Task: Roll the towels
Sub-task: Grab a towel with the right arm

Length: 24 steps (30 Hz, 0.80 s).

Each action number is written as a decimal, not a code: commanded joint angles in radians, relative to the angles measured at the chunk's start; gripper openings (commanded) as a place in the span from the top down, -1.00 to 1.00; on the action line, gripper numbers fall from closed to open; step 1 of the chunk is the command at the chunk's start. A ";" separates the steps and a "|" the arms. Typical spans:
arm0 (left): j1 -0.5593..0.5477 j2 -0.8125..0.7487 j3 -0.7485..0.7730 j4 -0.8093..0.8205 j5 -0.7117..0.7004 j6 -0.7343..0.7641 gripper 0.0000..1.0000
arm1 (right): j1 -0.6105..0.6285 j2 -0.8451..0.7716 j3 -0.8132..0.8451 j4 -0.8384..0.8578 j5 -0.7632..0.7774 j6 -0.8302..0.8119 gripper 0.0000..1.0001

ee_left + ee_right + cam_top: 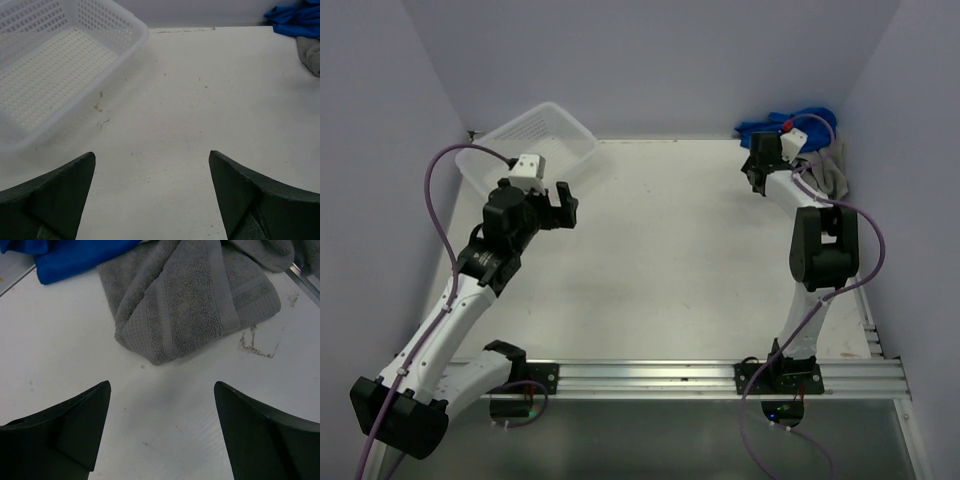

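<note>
Your white table [670,260] is bare in the middle. Both sets of jaws stand wide apart, gripping nothing. Your right gripper [160,390] hovers just short of the crumpled grey towel [195,300] in the far right corner, with the blue towel [75,255] lying against it. Your left gripper [152,165] is over the table near the white perforated basket [50,75] at far left

Light is soft and even, coming from above; the walls take a cool violet tint in the top view. The worktop [670,250] is bright, without glare. Shadows are faint: a pale one beside the basket [45,85], another under the towel [200,305] edge. The wrist views are sharp, only the dark fingers [65,435] near the lens show little detail.
</note>
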 commanded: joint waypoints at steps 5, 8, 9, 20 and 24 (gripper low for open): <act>0.004 0.023 0.031 0.023 0.076 0.002 -0.99 | -0.086 0.117 0.136 -0.027 -0.020 0.079 -0.75; 0.001 0.030 0.031 0.023 0.082 0.002 -1.00 | -0.135 0.178 0.193 -0.060 -0.040 0.096 -0.74; 0.001 0.031 0.033 0.022 0.082 0.004 -1.00 | -0.143 0.196 0.204 -0.048 -0.050 0.088 -0.70; 0.001 0.031 0.036 0.017 0.087 0.004 -0.99 | -0.166 0.104 0.123 0.046 -0.252 0.029 1.00; 0.001 0.023 0.033 0.019 0.085 0.002 -1.00 | -0.154 -0.095 -0.098 0.052 -0.308 0.071 1.00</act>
